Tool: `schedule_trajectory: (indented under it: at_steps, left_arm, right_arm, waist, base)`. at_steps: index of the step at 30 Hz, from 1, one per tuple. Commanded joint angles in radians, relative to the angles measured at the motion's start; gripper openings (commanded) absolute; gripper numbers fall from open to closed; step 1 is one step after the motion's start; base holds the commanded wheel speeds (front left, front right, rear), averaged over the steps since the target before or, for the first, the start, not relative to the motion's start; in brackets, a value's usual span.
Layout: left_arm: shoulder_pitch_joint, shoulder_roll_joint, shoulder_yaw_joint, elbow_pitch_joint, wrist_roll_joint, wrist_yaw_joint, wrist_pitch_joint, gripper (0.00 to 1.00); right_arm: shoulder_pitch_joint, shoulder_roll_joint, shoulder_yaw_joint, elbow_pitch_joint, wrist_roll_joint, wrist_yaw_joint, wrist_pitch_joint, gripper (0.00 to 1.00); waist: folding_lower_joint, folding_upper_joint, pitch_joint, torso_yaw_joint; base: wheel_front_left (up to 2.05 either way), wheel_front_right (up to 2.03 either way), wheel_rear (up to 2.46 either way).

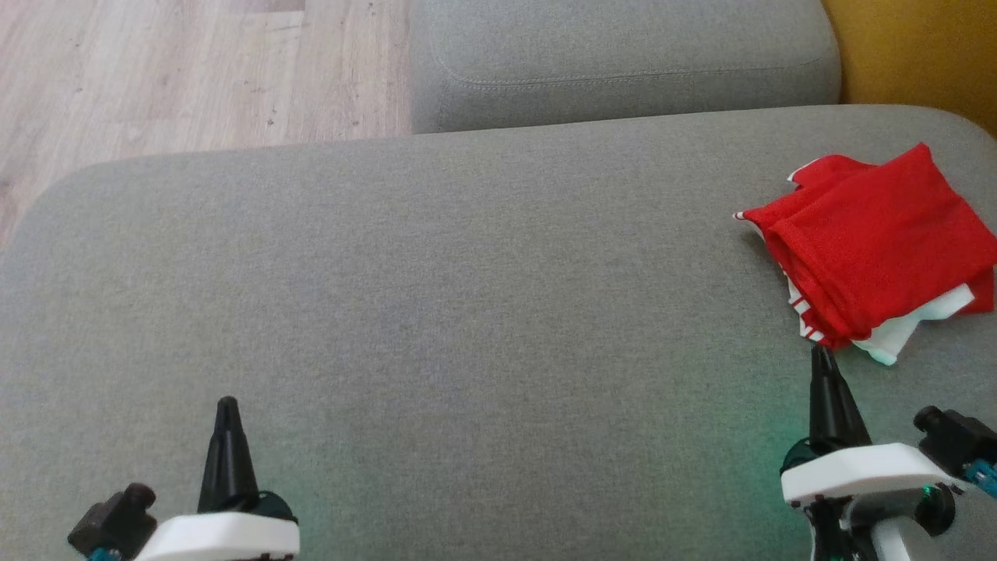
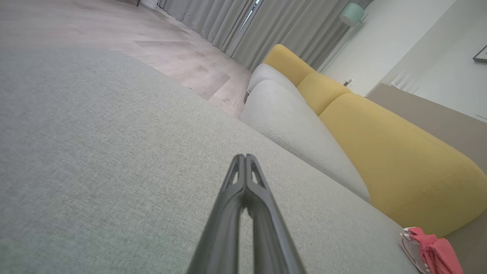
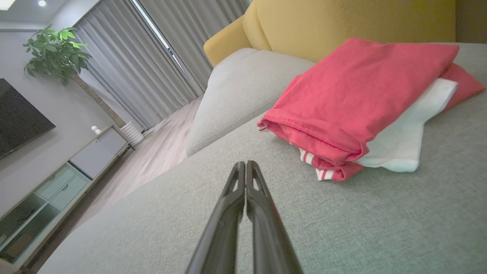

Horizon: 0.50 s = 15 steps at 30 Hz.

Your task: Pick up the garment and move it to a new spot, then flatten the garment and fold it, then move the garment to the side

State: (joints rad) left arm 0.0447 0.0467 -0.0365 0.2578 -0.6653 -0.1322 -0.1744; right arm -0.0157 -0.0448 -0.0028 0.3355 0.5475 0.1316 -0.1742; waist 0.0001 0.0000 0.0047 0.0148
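Garment (image 1: 880, 241) lies folded (red over white, slightly untidy) at the right end of the grey seat cushion (image 1: 467, 312), so I judge every step done; left gripper (image 1: 227, 403) and right gripper (image 1: 819, 352) are both pinched closed, empty.

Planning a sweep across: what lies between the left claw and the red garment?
Only bare grey cushion, from the left claw to the red garment; the head view shows it.

The garment (image 1: 880, 241) lies on the sofa cushion (image 1: 467, 296) at my far right, just beyond my right end effector (image 1: 820, 353); my left end effector (image 1: 227, 403) is well apart, leftward.
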Motion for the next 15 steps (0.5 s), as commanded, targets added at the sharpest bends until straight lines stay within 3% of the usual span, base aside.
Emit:
schedule_trajectory:
  at_steps: [1, 15]
  left_arm:
    - [-0.052, 0.001, 0.016, -0.027, -0.025, 0.001, 0.009, 0.00]
    - [-0.067, 0.002, 0.036, -0.025, -0.162, 0.001, 0.050, 0.00]
  right_arm:
    - [-0.056, -0.006, -0.002, -0.038, 0.031, 0.000, 0.010, 0.00]
    - [-0.061, -0.007, -0.016, -0.046, 0.186, 0.000, 0.050, 0.00]
  waist:
    - [0.0000, 0.0000, 0.000, 0.000]
    - [0.0000, 0.0000, 0.000, -0.002]
  base:
    - [0.00, 0.00, 0.00]
    - [0.00, 0.00, 0.00]
